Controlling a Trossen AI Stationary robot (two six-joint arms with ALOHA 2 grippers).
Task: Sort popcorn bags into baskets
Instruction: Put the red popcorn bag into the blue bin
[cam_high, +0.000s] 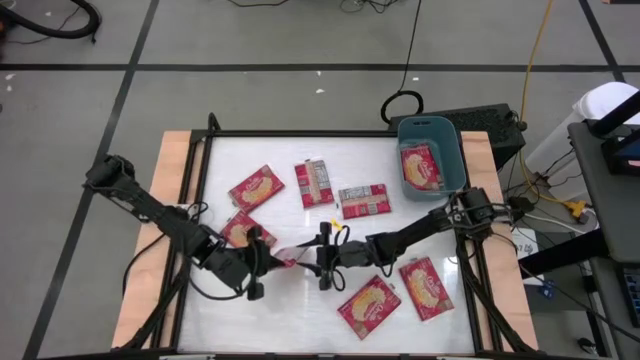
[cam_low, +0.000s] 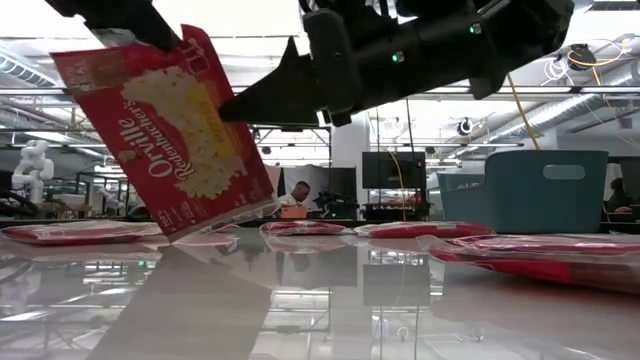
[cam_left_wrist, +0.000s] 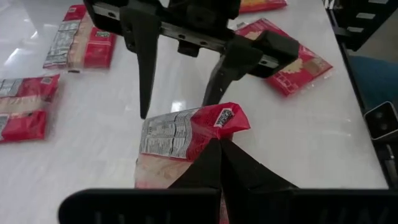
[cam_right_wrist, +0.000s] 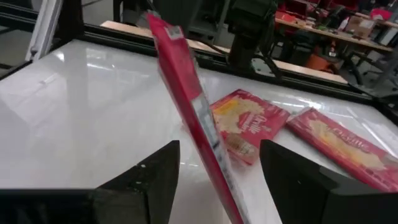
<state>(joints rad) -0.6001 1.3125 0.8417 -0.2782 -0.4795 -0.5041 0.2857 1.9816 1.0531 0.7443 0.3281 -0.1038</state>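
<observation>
The left gripper (cam_high: 268, 258) pinches a popcorn bag (cam_left_wrist: 186, 134) at one edge, lifted and tilted above the table (cam_high: 290, 310). Just right of it, the right gripper (cam_high: 322, 258) faces the bag with jaws spread wide, the bag's edge between them. Far right, the basket (cam_high: 452, 150) holds one bag (cam_high: 421, 166).

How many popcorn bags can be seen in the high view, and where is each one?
8: one in the basket at; six flat on the table at; one held by the left gripper. Others may be hidden.
</observation>
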